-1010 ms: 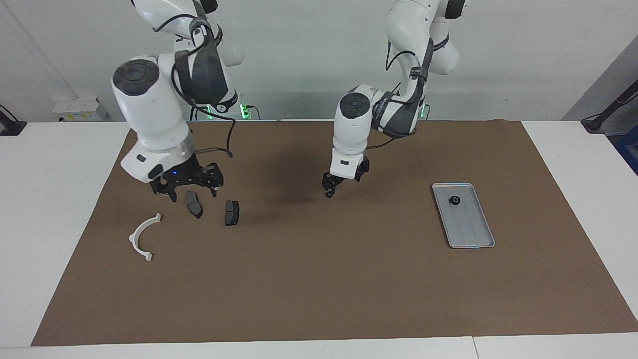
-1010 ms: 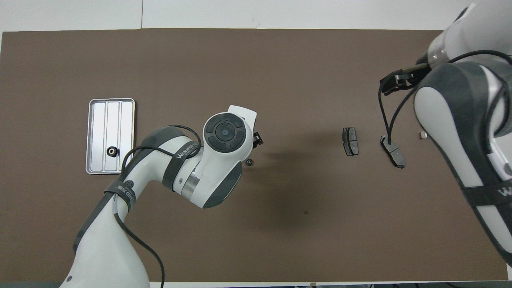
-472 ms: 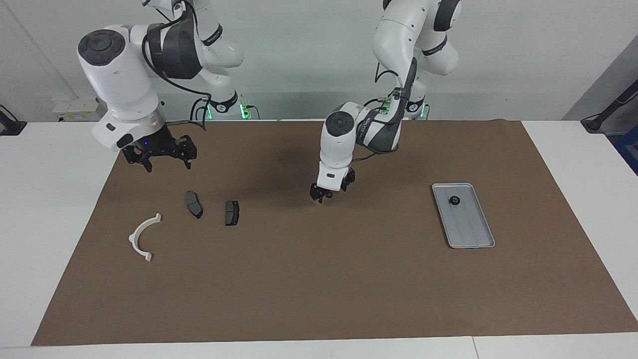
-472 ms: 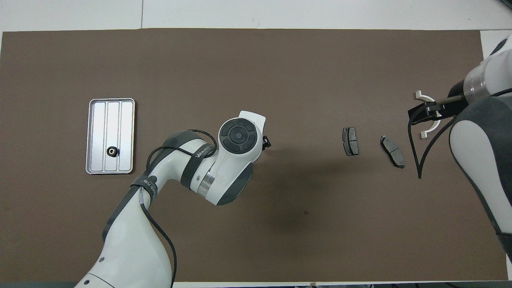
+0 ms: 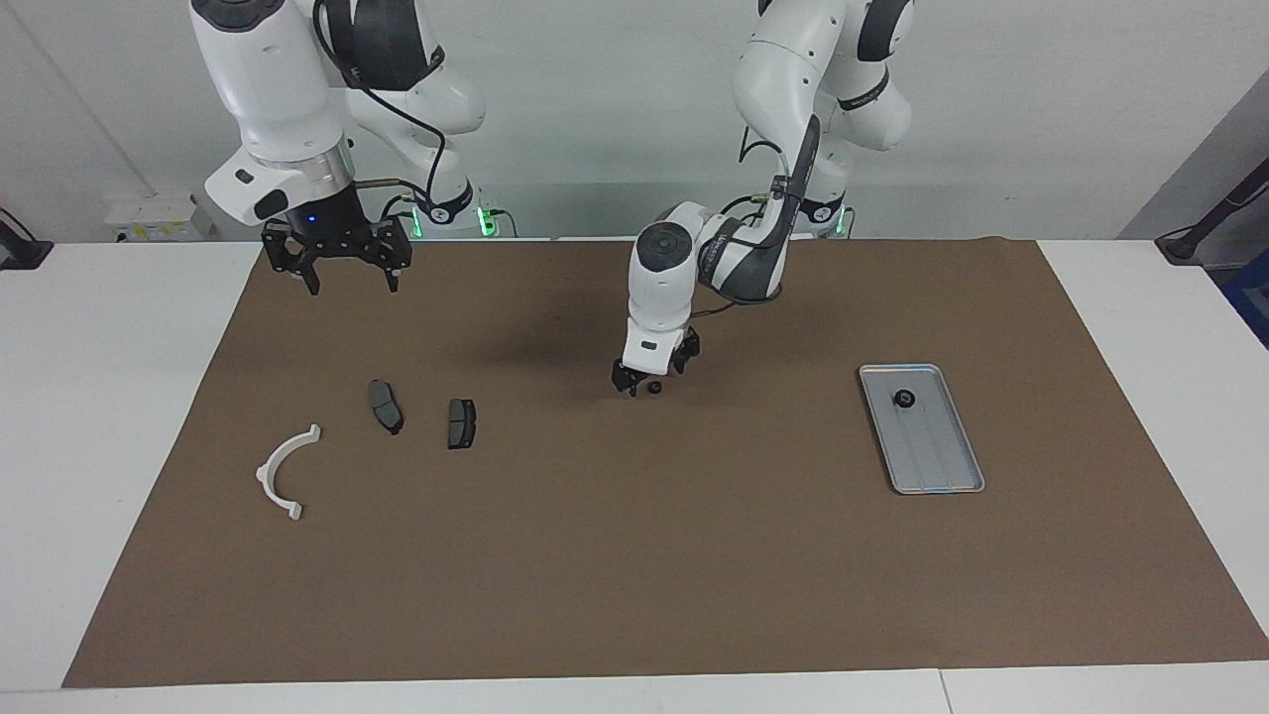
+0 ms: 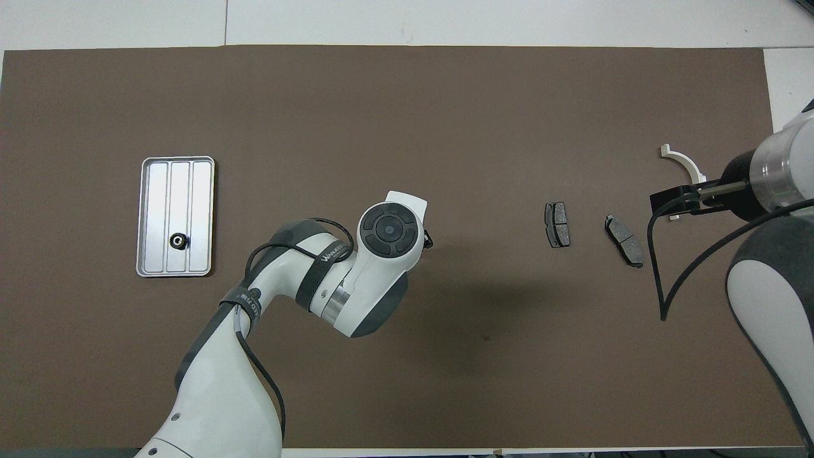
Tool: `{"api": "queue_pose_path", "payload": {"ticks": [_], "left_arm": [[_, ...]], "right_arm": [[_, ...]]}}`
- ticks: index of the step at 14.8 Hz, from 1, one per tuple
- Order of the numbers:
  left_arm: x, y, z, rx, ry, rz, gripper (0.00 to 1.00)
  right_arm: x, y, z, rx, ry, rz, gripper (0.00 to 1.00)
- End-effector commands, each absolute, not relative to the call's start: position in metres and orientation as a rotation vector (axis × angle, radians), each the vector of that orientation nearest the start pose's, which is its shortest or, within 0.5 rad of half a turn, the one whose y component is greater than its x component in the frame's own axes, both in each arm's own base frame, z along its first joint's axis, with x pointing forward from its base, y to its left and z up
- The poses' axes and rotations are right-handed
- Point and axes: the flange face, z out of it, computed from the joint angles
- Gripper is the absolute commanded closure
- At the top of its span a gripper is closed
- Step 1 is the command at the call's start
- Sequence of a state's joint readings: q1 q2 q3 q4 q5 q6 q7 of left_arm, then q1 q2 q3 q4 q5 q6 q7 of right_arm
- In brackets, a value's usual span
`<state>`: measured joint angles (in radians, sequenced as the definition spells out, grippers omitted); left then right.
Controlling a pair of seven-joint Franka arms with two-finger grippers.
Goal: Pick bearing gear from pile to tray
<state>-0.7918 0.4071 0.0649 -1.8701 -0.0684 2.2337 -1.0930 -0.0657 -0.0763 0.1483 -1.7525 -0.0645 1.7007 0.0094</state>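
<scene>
bearing gear (image 5: 654,389) (hidden overhead) shows facing, beside left gripper (image 5: 632,382).

On the left arm (image 6: 273,299), seen from overhead, a dark band near the wrist carries white lettering, seemingly a brand name starting with "W"; the rest is too small to read. A second band lower down is illegible.

Brown mat (image 5: 634,555) on white table (image 5: 99,397).
</scene>
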Motion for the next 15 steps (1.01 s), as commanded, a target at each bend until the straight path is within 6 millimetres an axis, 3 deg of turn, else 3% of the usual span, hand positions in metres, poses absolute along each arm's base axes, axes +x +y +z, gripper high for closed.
{"api": "queue_pose_path", "payload": {"ticks": [1,5,12,15], "left_arm": [[0.462,-0.419,0.296,-3.074,-0.656,0.062,0.08],[0.464,-0.415,0.292,-3.086,-0.671,0.042,0.12],[0.464,-0.412,0.289,-3.091,-0.676,0.033,0.15],[0.462,-0.412,0.288,-3.091,-0.677,0.033,0.3]], "right_arm": [[0.544,0.023,0.605,-3.188,-0.122,-0.098,0.0],[0.546,0.009,0.629,-3.182,-0.15,-0.123,0.0],[0.542,0.001,0.633,-3.181,-0.128,-0.122,0.0],[0.542,-0.001,0.632,-3.153,-0.11,-0.118,0.0]]}}
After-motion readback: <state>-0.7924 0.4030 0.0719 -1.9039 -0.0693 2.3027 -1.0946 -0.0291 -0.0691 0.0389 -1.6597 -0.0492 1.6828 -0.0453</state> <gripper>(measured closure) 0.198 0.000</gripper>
